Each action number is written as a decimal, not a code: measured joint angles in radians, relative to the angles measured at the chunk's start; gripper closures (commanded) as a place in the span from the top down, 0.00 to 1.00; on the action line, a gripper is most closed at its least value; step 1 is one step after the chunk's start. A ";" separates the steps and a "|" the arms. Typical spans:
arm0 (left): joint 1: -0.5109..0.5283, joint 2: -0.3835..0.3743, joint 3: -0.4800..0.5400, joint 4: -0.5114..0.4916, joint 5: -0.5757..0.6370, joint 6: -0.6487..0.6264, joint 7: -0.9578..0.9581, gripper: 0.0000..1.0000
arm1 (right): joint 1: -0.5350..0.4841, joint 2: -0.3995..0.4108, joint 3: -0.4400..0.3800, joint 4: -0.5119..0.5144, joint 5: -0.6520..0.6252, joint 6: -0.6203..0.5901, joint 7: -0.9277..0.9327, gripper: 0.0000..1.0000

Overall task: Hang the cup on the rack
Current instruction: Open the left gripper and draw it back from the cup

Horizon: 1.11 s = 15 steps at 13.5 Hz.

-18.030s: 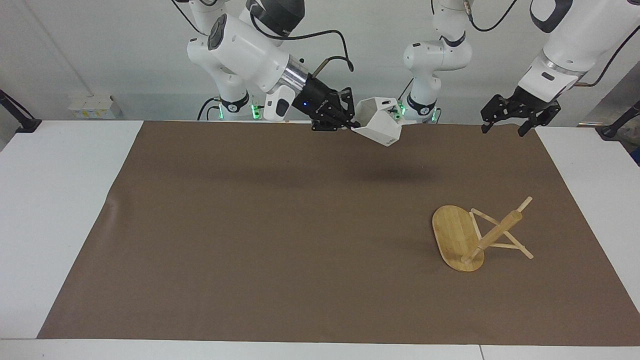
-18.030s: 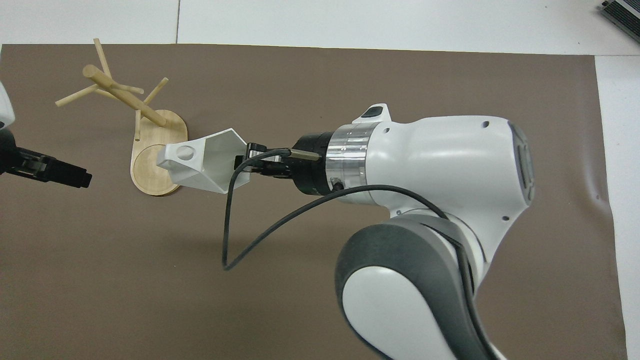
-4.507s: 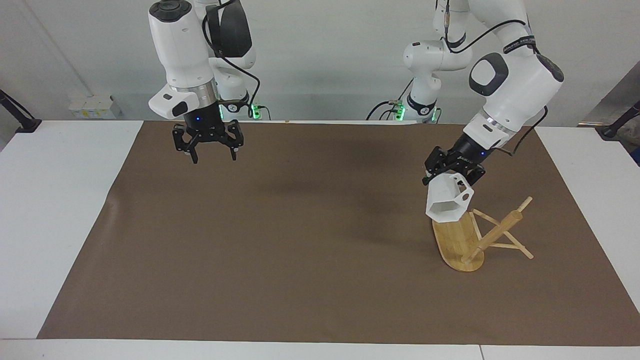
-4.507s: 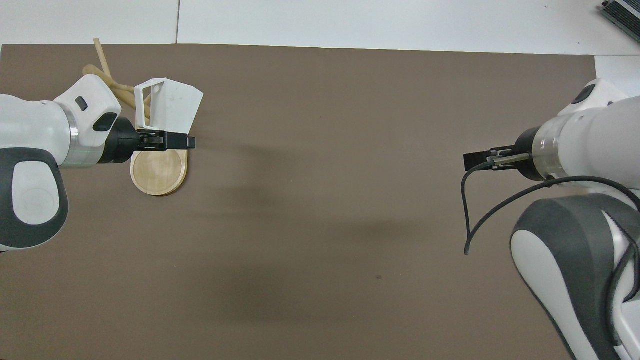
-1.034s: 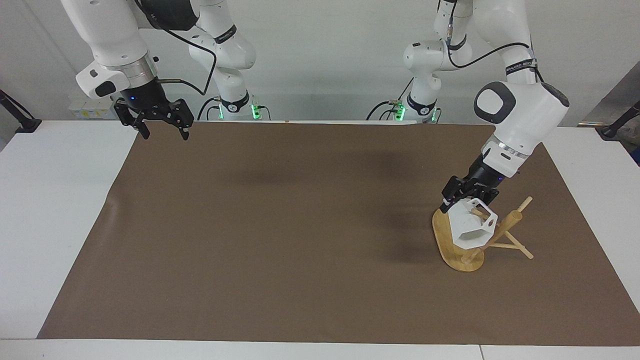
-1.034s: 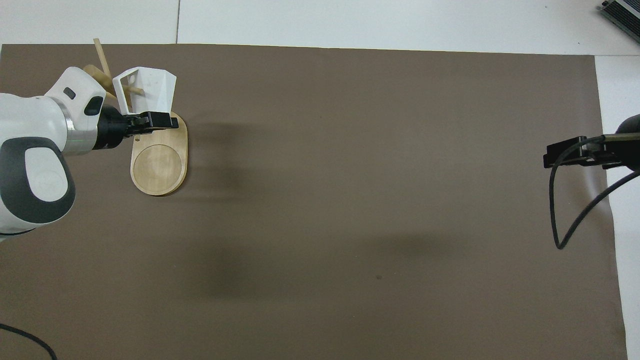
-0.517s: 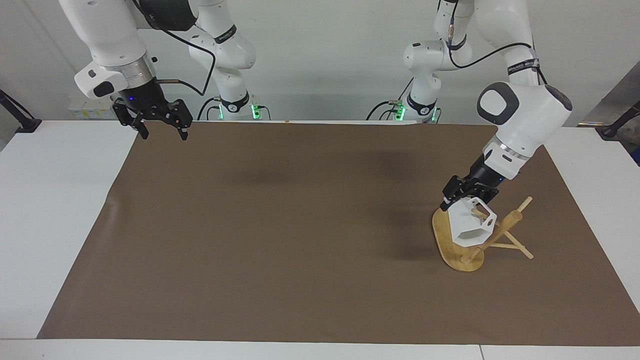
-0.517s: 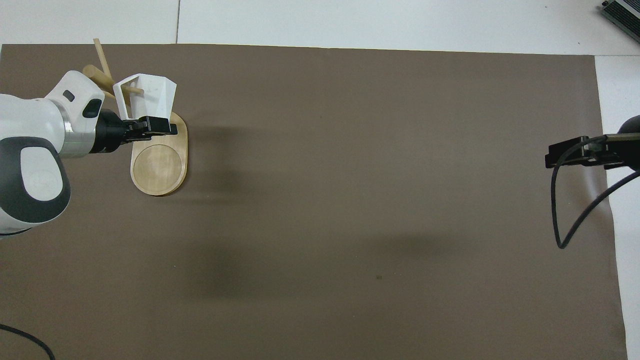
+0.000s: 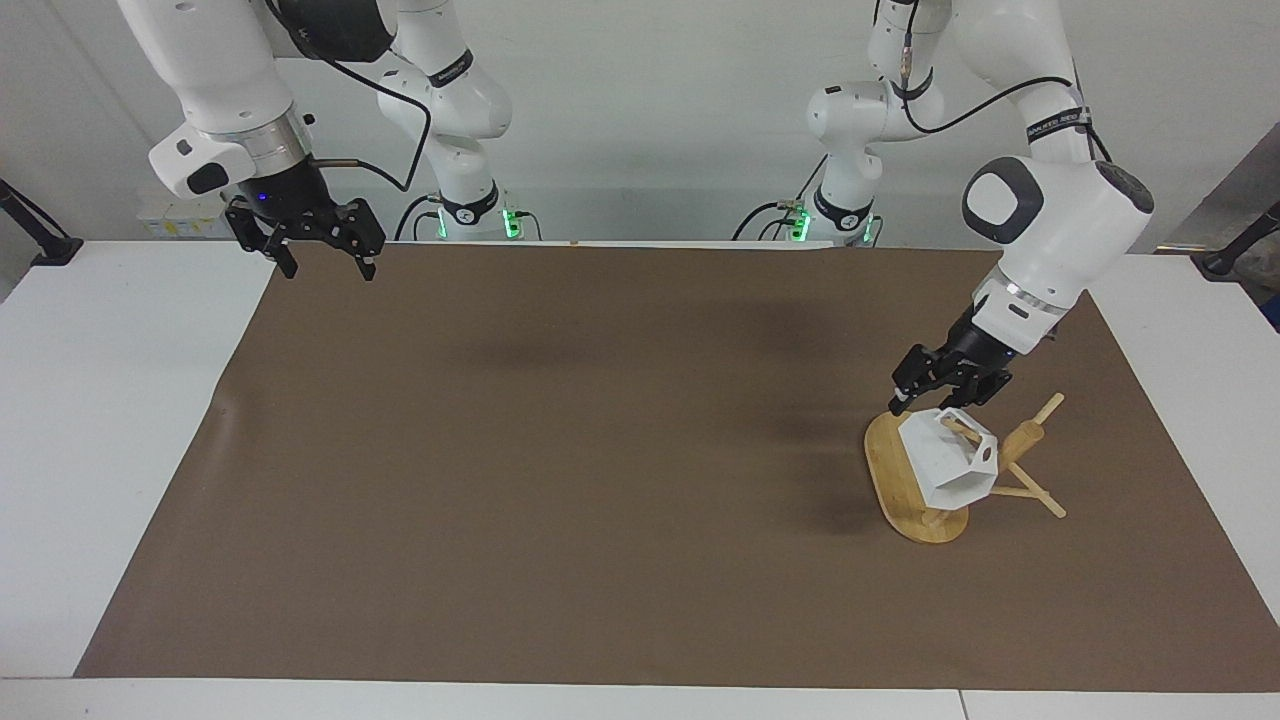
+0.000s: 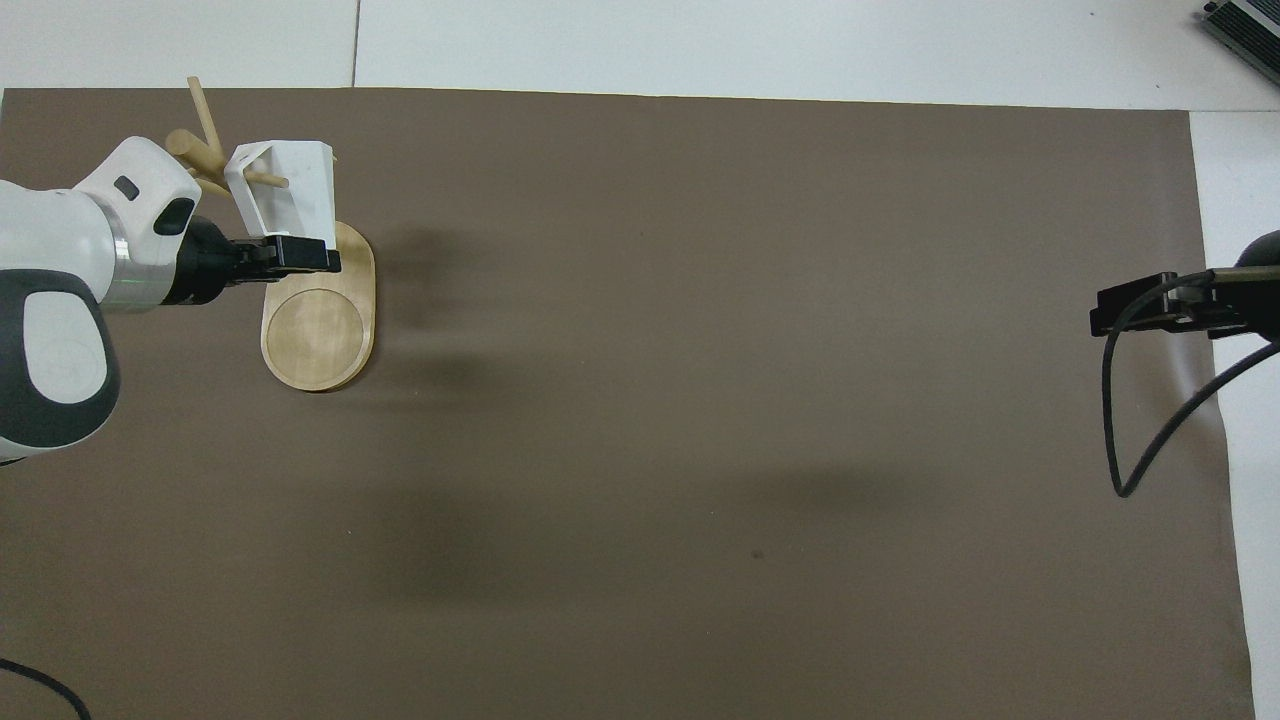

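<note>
Left hand [image 9: 935, 395] released cup [image 9: 945, 465], on rack [image 9: 905, 480]

A small white faceted cup [image 9: 945, 463] hangs tilted by its handle on a peg of the upright light bamboo rack [image 9: 915, 480], mouth toward five o'clock.

Left pincer [image 9: 938, 396] open, low, arm tilted; right pincer [image 9: 318, 257] open, raised, waiting
</note>
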 measured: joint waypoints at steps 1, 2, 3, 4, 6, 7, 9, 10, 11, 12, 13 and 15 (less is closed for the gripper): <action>0.000 -0.005 0.000 0.009 0.026 -0.015 -0.001 1.00 | 0.000 0.000 0.000 0.000 0.000 0.000 0.000 1.00; 0.000 -0.012 0.000 0.016 0.056 -0.028 -0.003 1.00 | 0.000 0.000 0.000 0.000 0.000 0.000 0.000 1.00; 0.001 -0.021 0.000 0.021 0.080 -0.045 -0.006 1.00 | 0.000 0.000 0.000 0.000 0.000 0.000 0.000 1.00; 0.001 -0.031 0.000 0.023 0.091 -0.065 -0.015 1.00 | 0.000 0.000 0.000 0.000 0.000 0.000 0.000 1.00; 0.003 -0.056 0.002 0.026 0.099 -0.095 -0.040 1.00 | 0.000 0.000 0.000 0.000 0.000 0.000 0.000 1.00; 0.005 -0.068 0.003 0.026 0.100 -0.113 -0.046 1.00 | 0.000 0.000 0.000 0.000 0.000 0.000 0.000 1.00; 0.013 -0.095 0.004 0.027 0.117 -0.154 -0.049 1.00 | 0.000 0.000 0.000 0.000 0.000 0.000 0.000 1.00; 0.015 -0.109 0.004 0.027 0.146 -0.174 -0.051 1.00 | 0.000 0.000 0.000 0.000 0.000 0.000 0.000 1.00; 0.015 -0.122 0.005 0.029 0.175 -0.197 -0.053 1.00 | 0.000 0.000 0.000 0.000 0.000 0.000 0.000 1.00; 0.015 -0.137 0.004 0.032 0.207 -0.232 -0.054 1.00 | 0.000 0.000 0.000 0.000 0.000 0.000 0.000 1.00; 0.015 -0.151 0.003 0.037 0.239 -0.273 -0.055 1.00 | 0.000 0.000 0.000 0.000 0.000 0.000 0.000 1.00; 0.015 -0.182 0.002 0.045 0.283 -0.336 -0.056 1.00 | 0.000 0.000 0.000 0.000 0.000 0.000 0.000 1.00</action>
